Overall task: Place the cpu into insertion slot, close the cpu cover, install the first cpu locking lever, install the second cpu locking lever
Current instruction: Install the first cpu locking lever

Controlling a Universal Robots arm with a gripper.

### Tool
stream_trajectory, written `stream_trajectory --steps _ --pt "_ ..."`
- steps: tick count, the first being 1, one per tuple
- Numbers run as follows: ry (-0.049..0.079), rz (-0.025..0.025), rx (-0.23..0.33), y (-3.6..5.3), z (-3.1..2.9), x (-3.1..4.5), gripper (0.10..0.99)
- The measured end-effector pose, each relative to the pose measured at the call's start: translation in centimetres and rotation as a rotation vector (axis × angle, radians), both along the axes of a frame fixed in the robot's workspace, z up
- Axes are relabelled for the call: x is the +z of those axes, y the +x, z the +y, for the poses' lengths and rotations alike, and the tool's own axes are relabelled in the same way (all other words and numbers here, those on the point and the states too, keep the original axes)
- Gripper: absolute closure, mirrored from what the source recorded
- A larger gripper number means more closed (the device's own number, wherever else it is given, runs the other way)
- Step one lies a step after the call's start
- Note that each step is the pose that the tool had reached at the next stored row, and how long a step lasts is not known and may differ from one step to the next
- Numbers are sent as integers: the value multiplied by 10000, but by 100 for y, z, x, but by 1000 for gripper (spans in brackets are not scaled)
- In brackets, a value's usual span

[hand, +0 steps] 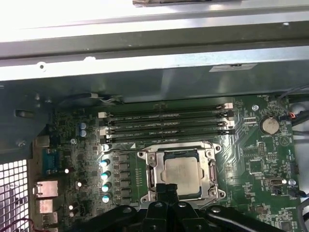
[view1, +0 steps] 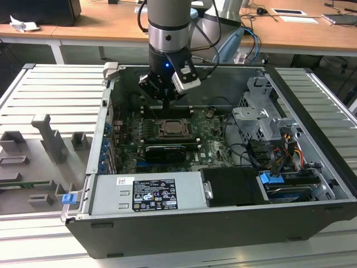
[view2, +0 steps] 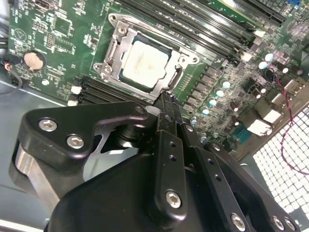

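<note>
cpu [hand: 182, 173] under cpu cover [hand: 152, 169] (lying flat), hand [hand: 169, 188] just beside

The arm [view1: 167, 22] reaches straight down, its pincer [view1: 166, 102] pointing downward with black fingers [view2: 169, 140] pressed together.

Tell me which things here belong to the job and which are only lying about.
Job: cpu, cover, hand.
Lying about: memory slots, battery, power supply, drive cage.
</note>
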State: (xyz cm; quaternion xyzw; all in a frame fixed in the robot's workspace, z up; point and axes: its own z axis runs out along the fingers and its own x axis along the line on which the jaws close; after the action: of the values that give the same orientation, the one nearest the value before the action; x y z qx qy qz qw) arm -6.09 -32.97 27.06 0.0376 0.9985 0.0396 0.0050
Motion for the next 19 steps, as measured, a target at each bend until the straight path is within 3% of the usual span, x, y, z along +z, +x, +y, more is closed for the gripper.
stream_trajectory --steps 10,15,19 --pt "7 -3 703 -48 -2 -9 980" --pt "37 -6 740 -190 -2 -21 980" --pt "41 -21 897 -236 -2 -39 980"
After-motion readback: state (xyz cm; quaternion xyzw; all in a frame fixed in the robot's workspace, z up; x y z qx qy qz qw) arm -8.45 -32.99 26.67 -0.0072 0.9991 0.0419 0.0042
